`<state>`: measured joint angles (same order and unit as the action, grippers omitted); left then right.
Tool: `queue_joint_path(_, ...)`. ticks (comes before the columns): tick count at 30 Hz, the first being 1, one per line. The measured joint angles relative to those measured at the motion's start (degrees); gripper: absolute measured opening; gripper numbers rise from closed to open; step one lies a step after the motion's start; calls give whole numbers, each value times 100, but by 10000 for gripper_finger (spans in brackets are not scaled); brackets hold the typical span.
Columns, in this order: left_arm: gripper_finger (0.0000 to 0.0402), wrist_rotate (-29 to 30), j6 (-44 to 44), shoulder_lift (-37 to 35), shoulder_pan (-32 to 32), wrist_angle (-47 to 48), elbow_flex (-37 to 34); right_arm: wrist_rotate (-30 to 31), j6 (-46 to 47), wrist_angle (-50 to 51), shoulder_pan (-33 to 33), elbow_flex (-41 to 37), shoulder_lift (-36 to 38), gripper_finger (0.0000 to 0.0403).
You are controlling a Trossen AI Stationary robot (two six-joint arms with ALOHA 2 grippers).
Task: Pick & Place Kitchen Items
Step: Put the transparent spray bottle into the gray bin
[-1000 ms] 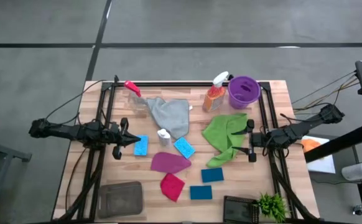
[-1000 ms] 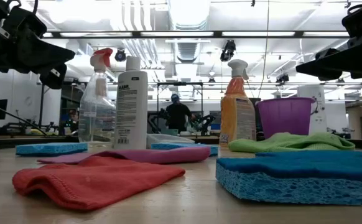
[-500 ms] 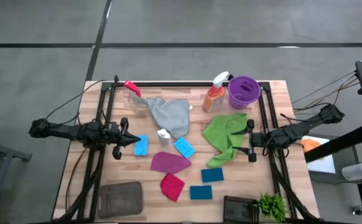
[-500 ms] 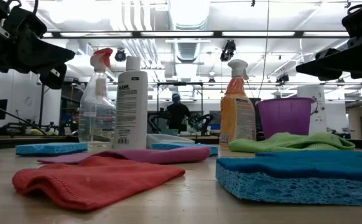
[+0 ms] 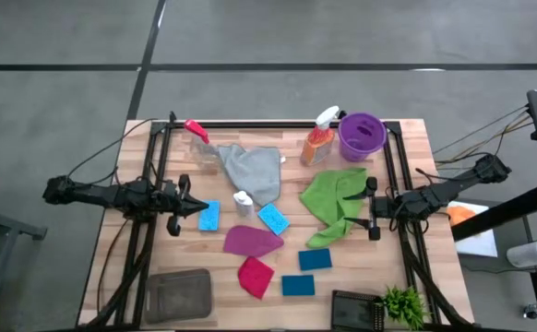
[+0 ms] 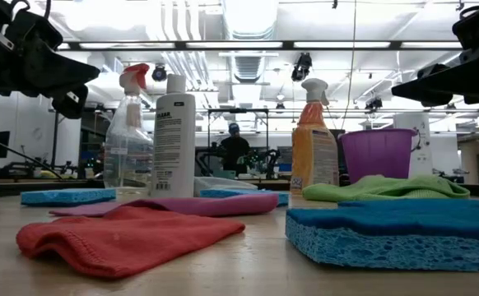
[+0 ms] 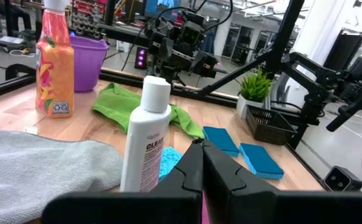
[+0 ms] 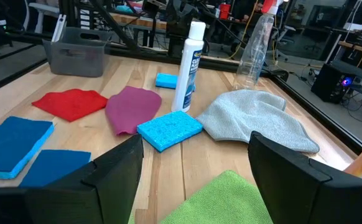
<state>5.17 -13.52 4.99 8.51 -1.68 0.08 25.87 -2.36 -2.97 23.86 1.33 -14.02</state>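
Note:
My left gripper hangs shut above the table's left side, level, just left of a blue sponge; the small white bottle stands upright before it. My right gripper hangs open at the right, above the edge of the green cloth; nothing is between its fingers. The grey cloth, magenta cloth and red cloth lie flat on the wood, with more blue sponges among them. At the far side the orange spray bottle stands upright; the clear spray bottle is also there.
A purple bucket stands at the far right, next to the orange bottle. A grey bin sits at the near left. A black basket and a small green plant are at the near right. A black frame borders the table.

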Motion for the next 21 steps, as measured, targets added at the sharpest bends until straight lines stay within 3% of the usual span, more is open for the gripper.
queue_joint_path(8, 0, 344, 17, 0, -2, -184, 0, 5, -135, -2, 0, 1, 0, 283)
queue_joint_path(13, 0, 546, 17, 0, -2, -170, 0, 522, -2936, -21, -13, 1, -1, 283)
queue_joint_path(21, 0, 540, 22, 2, -2, -85, 0, 527, -3154, -44, -13, 1, 0, 283)
